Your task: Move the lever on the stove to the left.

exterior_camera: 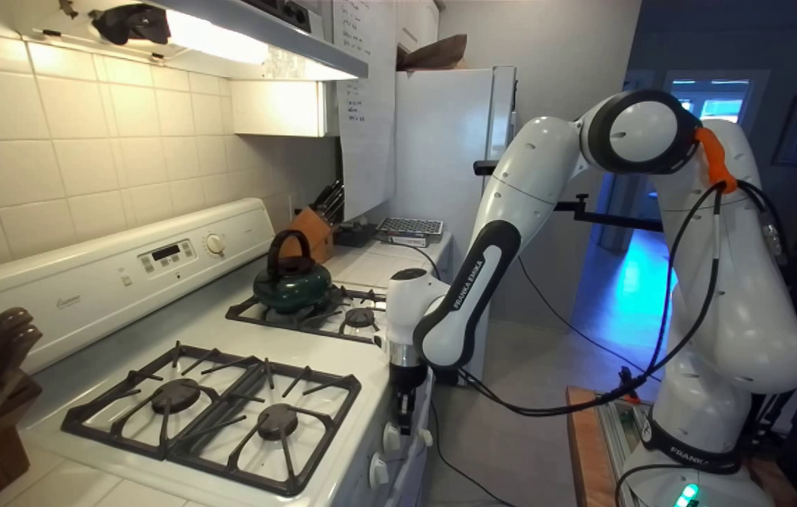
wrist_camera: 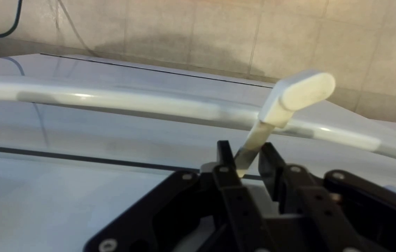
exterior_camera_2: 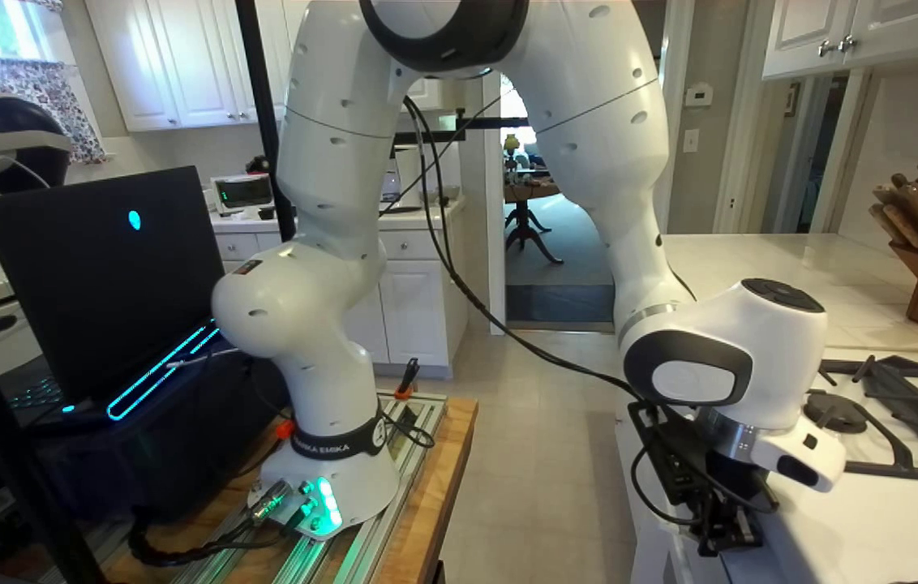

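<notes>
White stove (exterior_camera: 293, 348): 1 | lever (wrist_camera: 281, 106): 1, between 2 parted claw (wrist_camera: 246, 149) fingers (wrist_camera: 224, 154)

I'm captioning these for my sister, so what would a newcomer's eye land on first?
Probably the big white robot arm, stretching across to the front of the white stove in both exterior views. Next, the dark green kettle toward the stove's rear, in an exterior view. In the wrist view, likely the gripper, with a cream lever showing partly between its fingers.
</notes>
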`<state>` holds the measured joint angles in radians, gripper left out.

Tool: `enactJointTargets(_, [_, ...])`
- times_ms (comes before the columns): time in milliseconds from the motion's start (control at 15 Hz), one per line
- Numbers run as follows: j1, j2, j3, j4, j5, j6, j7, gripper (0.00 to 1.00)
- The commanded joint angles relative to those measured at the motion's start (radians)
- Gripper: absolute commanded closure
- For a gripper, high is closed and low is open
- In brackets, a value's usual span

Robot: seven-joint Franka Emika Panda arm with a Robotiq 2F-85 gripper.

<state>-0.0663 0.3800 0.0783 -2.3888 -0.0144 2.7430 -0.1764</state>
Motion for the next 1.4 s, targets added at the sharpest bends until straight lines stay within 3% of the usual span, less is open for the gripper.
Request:
enactJointTargets(0, [0.036, -0.016, 0.049, -0.02, 0.03, 0.01, 0.004, 0.5])
enactJointTargets(467, [0.061, -0.053, 0.049, -0.048, 0.017, 0.017, 0.02, 0.21])
enactJointTargets(667, [0.064, -0.073, 0.039, -0.056, 0.013, -0.004, 0.025, 0.02])
enactJointTargets(1067, [0.076, -0.108, 0.063, -0.082, 0.039, -0.024, 0.028, 0.0])
enactJointTargets(1333, [0.134, -0.153, 0.032, -0.122, -0.002, 0.021, 0.142, 0.0])
